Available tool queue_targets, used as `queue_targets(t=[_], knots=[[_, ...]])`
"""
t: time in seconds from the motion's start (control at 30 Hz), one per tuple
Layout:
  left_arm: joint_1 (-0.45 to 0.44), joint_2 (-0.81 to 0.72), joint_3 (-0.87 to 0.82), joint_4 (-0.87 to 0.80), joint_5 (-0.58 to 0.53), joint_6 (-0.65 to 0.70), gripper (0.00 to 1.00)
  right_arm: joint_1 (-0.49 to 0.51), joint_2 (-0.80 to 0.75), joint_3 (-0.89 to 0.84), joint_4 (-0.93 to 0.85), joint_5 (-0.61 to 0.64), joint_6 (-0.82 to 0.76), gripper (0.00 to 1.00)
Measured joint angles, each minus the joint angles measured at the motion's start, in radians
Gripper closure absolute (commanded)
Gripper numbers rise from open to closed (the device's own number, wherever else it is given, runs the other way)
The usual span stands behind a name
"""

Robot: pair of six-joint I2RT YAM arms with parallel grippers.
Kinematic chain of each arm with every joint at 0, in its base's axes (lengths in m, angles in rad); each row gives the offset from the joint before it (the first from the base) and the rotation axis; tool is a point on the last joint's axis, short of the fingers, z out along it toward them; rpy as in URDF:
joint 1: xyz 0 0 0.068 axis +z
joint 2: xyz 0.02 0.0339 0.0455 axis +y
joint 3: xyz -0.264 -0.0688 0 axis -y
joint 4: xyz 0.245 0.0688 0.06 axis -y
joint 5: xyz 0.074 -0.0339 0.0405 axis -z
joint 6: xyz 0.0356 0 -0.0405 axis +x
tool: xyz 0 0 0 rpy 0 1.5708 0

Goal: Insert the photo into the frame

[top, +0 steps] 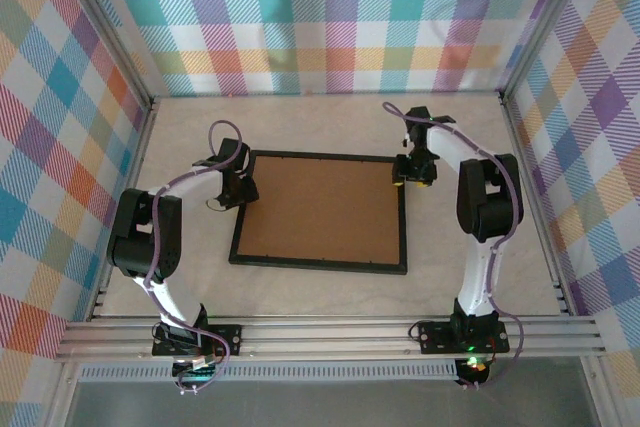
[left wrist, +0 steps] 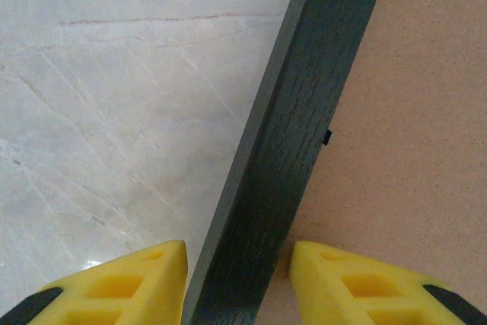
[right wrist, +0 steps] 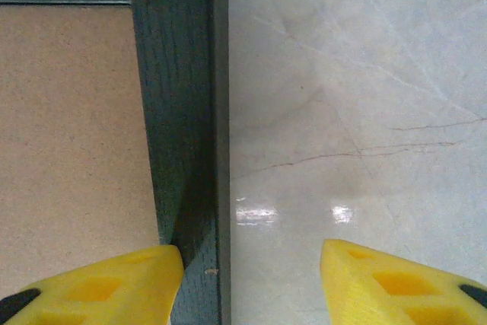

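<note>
The frame (top: 318,266) lies flat on the table with its thin black rail around a brown board back (top: 320,209). At the frame's left edge, near the far corner, my left gripper (top: 238,190) points down. Its yellow fingers (left wrist: 122,287) straddle the black rail (left wrist: 304,112), open, one over the table and one over the board. My right gripper (top: 413,175) is at the far right corner, half open. Its left finger sits at the inner edge of the rail (right wrist: 179,112) and its right finger (right wrist: 396,283) hangs over bare table. The photo is out of view.
The pale marble tabletop (top: 450,127) surrounds the frame, with free room behind it and to the right. Checked cloth walls (top: 330,17) close in the back and both sides. A metal rail (top: 330,332) carrying the arm bases runs along the near edge.
</note>
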Motion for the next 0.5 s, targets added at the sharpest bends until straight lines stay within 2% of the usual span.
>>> queue_targets(t=[0.2, 0.5], knots=[[0.0, 0.006, -0.006, 0.035, 0.0, -0.001, 0.58, 0.023, 0.036, 0.056, -0.042, 0.032, 0.015, 0.46], [0.0, 0.009, -0.013, 0.062, -0.001, -0.004, 0.59, 0.086, 0.106, 0.174, -0.155, 0.163, 0.025, 0.45]])
